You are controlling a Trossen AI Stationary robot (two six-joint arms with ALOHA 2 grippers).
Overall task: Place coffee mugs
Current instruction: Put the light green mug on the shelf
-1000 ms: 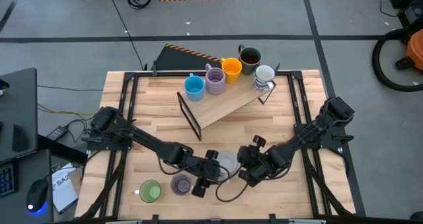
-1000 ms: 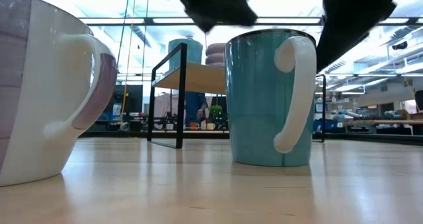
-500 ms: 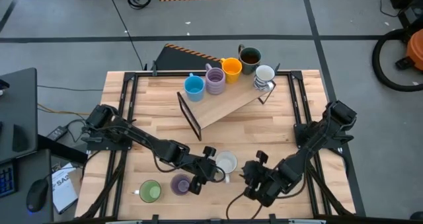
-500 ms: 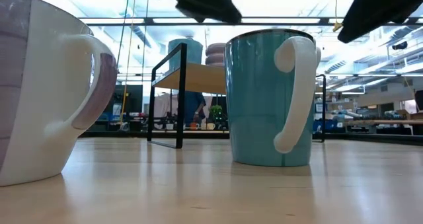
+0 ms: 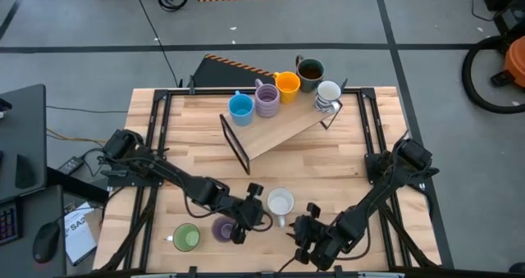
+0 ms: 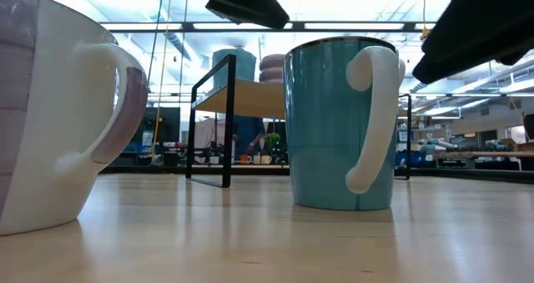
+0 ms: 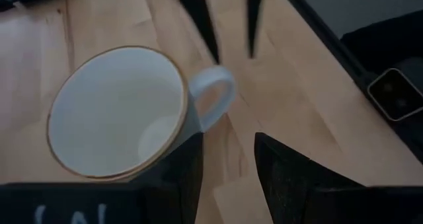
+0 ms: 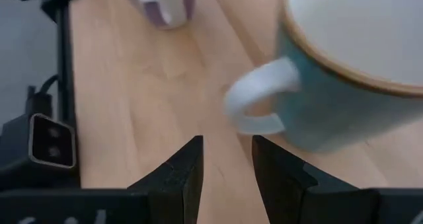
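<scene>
Teal mug [image 5: 281,202] stood upright on the table [image 5: 328,159] near the front edge, handle toward the camera side, not held. Left end effector [image 7: 228,161] sat just beside its handle, fingers parted, empty. Right end effector [image 8: 226,164] hovered near the handle too, fingers apart, grasping nothing. Purple mug [image 5: 224,228] and green mug [image 5: 186,237] stood nearby; five mugs sat on the wooden rack [image 5: 283,126]. Risk: both end effectors crowding one handle could collide or knock the mug over.
</scene>
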